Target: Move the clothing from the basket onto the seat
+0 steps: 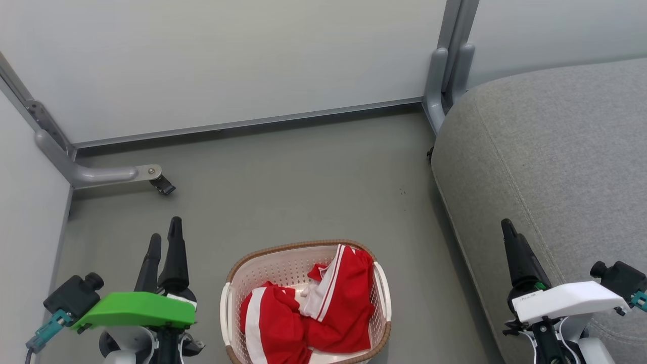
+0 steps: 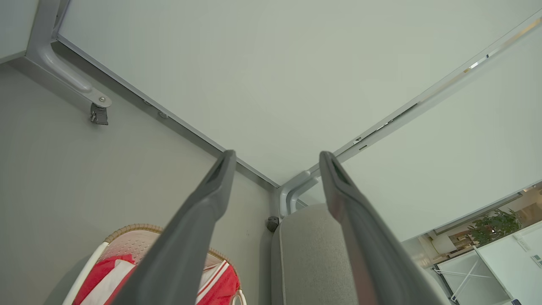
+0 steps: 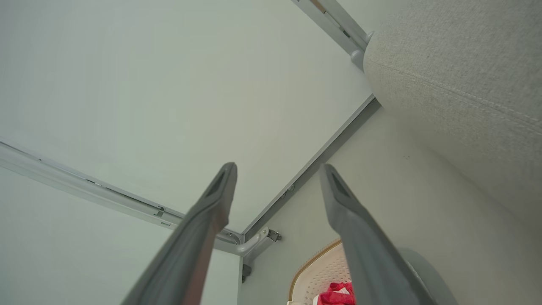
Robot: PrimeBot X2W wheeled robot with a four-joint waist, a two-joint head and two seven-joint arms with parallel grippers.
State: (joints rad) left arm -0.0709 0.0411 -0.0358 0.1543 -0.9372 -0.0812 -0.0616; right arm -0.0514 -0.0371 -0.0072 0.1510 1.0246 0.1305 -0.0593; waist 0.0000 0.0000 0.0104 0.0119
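Two red garments point(image 1: 338, 303) fill the basket point(image 1: 303, 243) — left claw point(image 1: 165, 230), right claw point(image 3: 278, 167) flank it, open — best pinch the top fold deep.

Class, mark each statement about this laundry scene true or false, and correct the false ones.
1. The red clothing lies in the basket. True.
2. The basket stands on the seat. False: it stands on the floor beside the seat.
3. The left hand and right hand are both open. True.
4. The right hand holds the clothing. False: it holds nothing.
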